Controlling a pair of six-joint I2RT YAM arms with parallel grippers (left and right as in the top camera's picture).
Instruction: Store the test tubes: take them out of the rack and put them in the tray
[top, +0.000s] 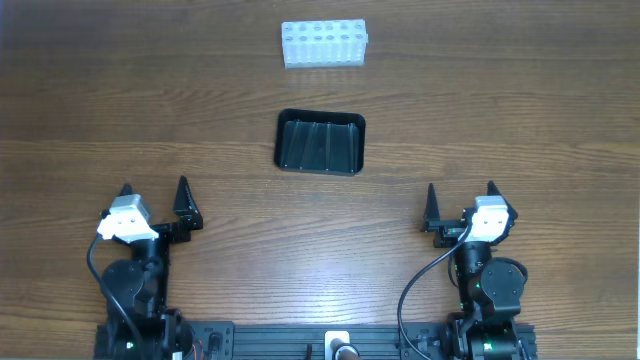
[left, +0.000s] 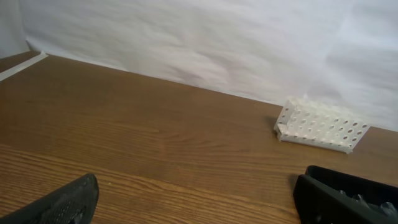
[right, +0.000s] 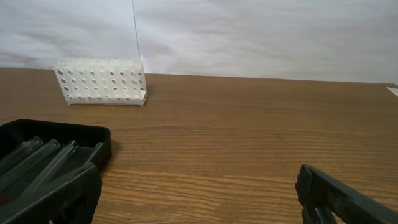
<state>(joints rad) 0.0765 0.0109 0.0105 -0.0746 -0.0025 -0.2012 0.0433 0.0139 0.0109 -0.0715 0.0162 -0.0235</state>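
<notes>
A white test tube rack (top: 323, 44) stands at the far middle of the table, seen also from the wrists as rack (left: 320, 124) and rack (right: 102, 82); its holes look empty. Nearer lies the black tray (top: 287, 140), tray (right: 102, 140), with several clear tubes (right: 43, 155) lying side by side in it. My left gripper (top: 155, 198) rests open at the near left, well short of the tray, with nothing between its fingers (left: 65, 202). At the near right my right gripper (top: 461, 203) is also open and holds nothing, the tray ahead beside one finger (right: 59, 199).
The wooden table (top: 520, 110) runs wide on both sides of the tray and rack. A white backdrop (right: 249, 37) rises behind the table's far edge. Both arm bases (top: 320, 340) stand along the near edge.
</notes>
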